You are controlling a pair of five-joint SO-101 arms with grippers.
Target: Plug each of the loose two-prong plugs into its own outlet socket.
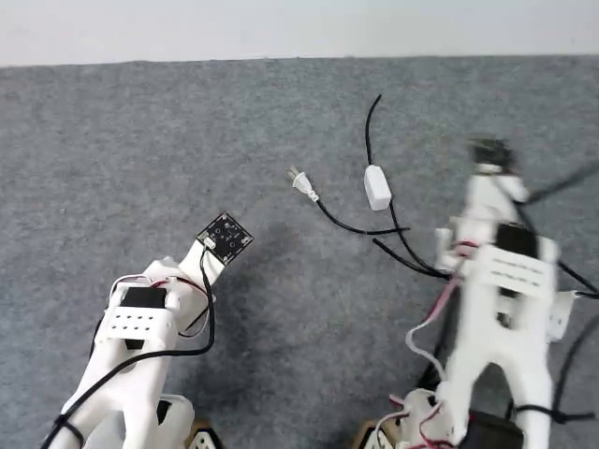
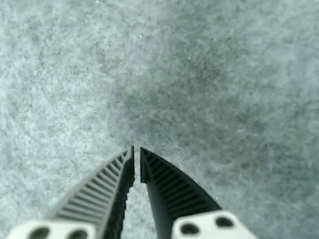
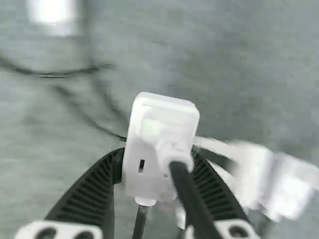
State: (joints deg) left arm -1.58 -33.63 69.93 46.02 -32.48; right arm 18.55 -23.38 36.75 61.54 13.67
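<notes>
My right gripper is shut on a white outlet block, held above the grey carpet. A white plug with a thick black cord is seated in the block's face, and a free slot shows beside it. A loose white two-prong plug lies mid-table, its black cord running toward the right arm. Beside it lies another white socket block. My left gripper is shut on nothing, close above bare carpet, under the left arm's wrist board.
Black cords loop across the carpet between the socket block and the right arm. A blurred white piece hangs beside the held block. The carpet's far edge meets a pale wall.
</notes>
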